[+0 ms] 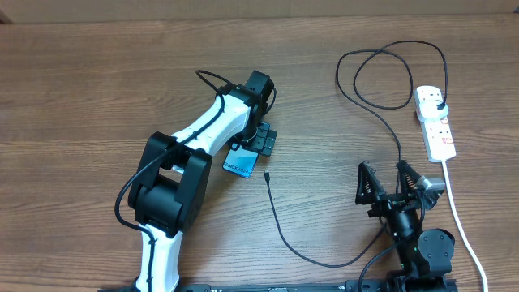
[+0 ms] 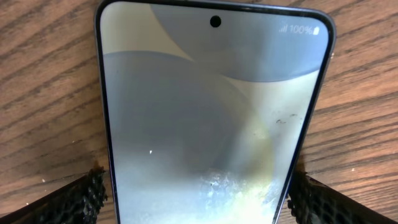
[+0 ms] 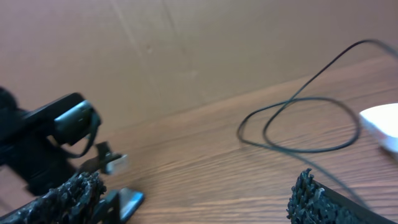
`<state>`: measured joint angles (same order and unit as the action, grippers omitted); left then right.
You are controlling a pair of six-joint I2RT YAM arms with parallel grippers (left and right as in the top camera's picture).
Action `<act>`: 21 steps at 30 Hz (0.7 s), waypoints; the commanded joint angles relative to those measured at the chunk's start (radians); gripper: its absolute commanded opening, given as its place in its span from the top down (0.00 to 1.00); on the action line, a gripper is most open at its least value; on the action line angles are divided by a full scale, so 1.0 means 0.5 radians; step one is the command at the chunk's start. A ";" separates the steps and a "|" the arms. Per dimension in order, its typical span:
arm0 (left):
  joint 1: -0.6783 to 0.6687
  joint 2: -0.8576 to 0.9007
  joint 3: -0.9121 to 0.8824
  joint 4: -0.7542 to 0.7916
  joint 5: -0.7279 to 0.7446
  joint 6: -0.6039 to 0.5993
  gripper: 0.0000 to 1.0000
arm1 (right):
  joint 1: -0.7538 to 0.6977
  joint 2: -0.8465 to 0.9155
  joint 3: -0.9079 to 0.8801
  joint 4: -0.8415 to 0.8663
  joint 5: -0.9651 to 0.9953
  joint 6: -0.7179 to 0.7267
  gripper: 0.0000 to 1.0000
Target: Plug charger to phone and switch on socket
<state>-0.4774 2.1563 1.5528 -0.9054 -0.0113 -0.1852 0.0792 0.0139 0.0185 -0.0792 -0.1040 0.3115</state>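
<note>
My left gripper [image 1: 253,150] straddles the phone [image 2: 211,124]; my right gripper [image 1: 381,174], spread empty, should pinch the charger [image 1: 273,207] squarely behind its tip.

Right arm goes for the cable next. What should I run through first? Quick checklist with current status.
1. Phone sits between the left pincer fingers: ok. Firm contact: not ok.
2. Right pincer open and empty: ok.
3. Charger plug tip lies free on the table beside the phone: ok.
4. Plug tip inserted in the phone: not ok.
5. Adapter seated in the socket: looks ok.
6. Socket switch on: cannot tell.
</note>
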 commanded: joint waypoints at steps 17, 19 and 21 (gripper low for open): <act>-0.002 0.095 -0.079 0.003 0.165 0.056 0.00 | 0.010 1.038 1.462 -1.047 -0.473 -0.018 0.00; -0.002 0.095 -0.079 -0.014 0.166 0.056 0.00 | 0.010 1.157 1.475 -1.124 -0.514 -0.016 0.00; -0.002 0.095 -0.079 -0.042 0.168 0.055 0.00 | 0.010 1.247 1.472 -1.158 -0.515 -0.009 0.00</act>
<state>-0.4774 2.1559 1.5528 -0.9104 -0.0113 -0.1753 0.0795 0.5861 0.7425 -0.6407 -0.3210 0.3141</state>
